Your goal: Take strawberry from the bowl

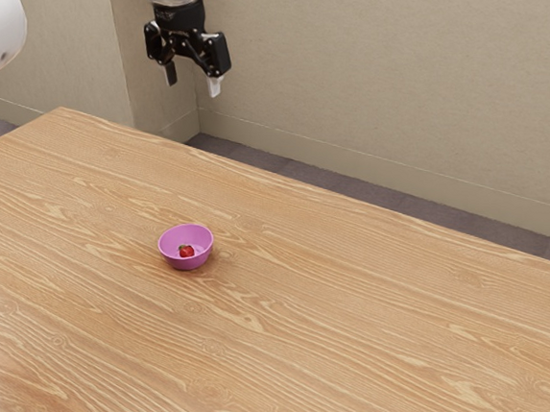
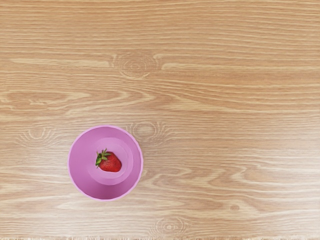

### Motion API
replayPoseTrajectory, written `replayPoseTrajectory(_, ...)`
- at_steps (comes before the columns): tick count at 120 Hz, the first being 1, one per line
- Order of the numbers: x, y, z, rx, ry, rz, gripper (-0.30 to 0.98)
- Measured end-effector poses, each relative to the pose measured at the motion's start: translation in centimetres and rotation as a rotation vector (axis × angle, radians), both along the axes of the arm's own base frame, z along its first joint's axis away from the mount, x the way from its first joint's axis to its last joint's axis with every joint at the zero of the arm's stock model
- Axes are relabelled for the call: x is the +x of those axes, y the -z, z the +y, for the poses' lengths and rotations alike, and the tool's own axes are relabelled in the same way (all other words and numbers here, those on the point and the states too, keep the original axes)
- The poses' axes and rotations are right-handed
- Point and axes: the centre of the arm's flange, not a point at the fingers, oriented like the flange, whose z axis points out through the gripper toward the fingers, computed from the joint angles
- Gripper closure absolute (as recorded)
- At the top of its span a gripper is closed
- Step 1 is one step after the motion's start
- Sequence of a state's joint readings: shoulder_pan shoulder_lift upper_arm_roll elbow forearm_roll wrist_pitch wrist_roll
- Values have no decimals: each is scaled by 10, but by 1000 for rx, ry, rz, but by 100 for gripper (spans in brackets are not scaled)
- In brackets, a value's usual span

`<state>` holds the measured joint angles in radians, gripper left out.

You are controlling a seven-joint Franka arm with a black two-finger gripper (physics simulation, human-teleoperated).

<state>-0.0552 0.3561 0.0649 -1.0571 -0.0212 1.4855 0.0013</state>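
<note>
The gripper (image 1: 192, 82) is raised well above the wooden counter (image 1: 341, 328), its two fingers spread apart. The strawberry (image 2: 110, 162), red with green leaves, lies on the bottom of the pink bowl (image 2: 80, 165), which stands upright toward the exterior view's left.

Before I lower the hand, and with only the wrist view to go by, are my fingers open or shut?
Observer: The wrist view alone can't tell. In the exterior view, the gripper's fingers stand apart with nothing between them.

Operator: And my height?

Observer: High. There is plenty of air between the fingertips and the bowl with the strawberry in it.

Operator: Where does the arm come in?

Observer: From the exterior view's upper left, with its white links raised over that side of the table.
</note>
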Motion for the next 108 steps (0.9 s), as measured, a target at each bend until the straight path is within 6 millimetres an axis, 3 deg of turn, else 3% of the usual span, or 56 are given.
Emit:
replayPoseTrajectory(22,-2,-1,3,-1,-16,7,0)
replayPoseTrajectory(30,6,8,10,8,-56,-9,0)
replayPoseTrajectory(45,55,86,39,79,-163,-19,0)
replayPoseTrajectory(59,82,138,62,78,-255,-50,0)
replayPoseTrajectory(91,108,253,86,-48,-481,8,0)
replayPoseTrajectory(108,114,298,87,-69,-558,37,0)
